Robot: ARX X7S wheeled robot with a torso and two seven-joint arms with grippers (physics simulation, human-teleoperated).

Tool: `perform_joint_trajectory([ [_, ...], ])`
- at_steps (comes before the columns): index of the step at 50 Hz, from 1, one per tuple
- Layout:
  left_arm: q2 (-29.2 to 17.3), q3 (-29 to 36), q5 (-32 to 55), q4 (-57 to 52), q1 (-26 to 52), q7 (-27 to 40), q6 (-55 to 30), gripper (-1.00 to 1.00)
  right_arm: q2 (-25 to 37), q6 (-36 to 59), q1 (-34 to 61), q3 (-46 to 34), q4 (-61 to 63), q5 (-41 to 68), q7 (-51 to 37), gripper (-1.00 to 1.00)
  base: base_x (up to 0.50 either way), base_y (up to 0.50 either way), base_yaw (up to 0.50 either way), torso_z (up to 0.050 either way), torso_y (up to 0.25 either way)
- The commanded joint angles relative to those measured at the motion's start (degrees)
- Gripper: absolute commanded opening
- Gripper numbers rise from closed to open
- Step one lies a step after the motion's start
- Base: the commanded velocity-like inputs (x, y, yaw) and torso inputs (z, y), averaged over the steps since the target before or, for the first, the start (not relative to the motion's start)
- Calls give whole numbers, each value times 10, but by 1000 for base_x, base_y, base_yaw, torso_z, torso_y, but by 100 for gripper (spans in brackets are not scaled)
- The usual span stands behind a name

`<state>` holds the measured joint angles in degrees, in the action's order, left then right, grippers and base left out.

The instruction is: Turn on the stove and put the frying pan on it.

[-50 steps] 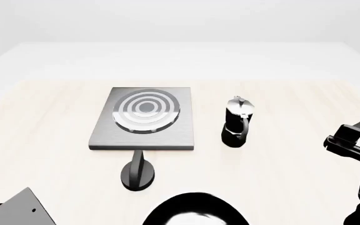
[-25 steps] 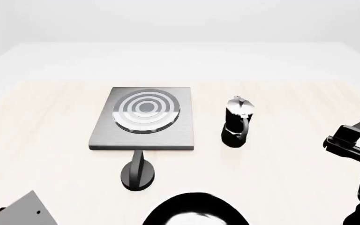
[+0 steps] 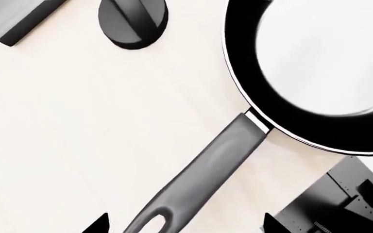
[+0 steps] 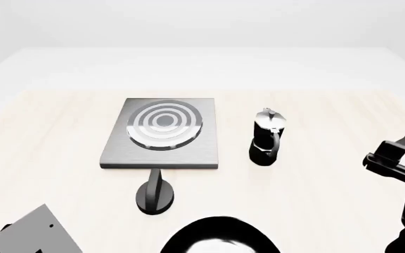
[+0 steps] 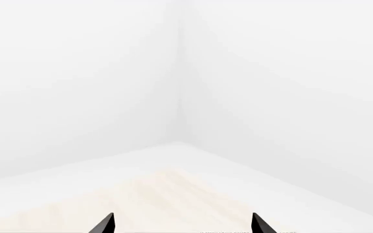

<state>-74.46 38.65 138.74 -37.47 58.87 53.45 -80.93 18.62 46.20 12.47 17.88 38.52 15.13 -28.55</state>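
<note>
The stove (image 4: 162,150) is a grey square slab with a ringed burner (image 4: 166,124), and its black knob (image 4: 154,196) stands just in front of it. The frying pan (image 4: 220,240) lies at the near table edge, partly cut off. In the left wrist view the pan (image 3: 316,63) shows its pale inside, and its long black handle (image 3: 219,155) runs toward my left gripper (image 3: 185,227). That gripper is open, with the handle's looped end between its fingertips (image 3: 99,225). My right gripper (image 4: 403,141) is open and empty, raised at the far right.
A black moka pot (image 4: 267,138) stands right of the stove. The knob (image 3: 132,22) and a stove corner (image 3: 18,19) show in the left wrist view. My left arm's grey link (image 4: 37,234) sits at the near left. The right wrist view shows only the table's far edge (image 5: 173,194) and white walls.
My left arm's grey link has shifted slightly right and up in the head view. The pan, stove, knob, moka pot and right arm have not moved.
</note>
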Motion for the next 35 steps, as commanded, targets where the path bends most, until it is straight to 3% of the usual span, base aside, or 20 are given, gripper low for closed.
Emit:
perform_joint_trajectory([
  [1,36,-1,-42,24,-6,-24,-12,100,-13,-15,-1,14,-16,-6,17,100,0,0,0,0,0],
  [35,106,29,-115,84,-14,-74,-50,100,-7,-9,2,18,-5,3,12,100,0,0,0,0,0],
])
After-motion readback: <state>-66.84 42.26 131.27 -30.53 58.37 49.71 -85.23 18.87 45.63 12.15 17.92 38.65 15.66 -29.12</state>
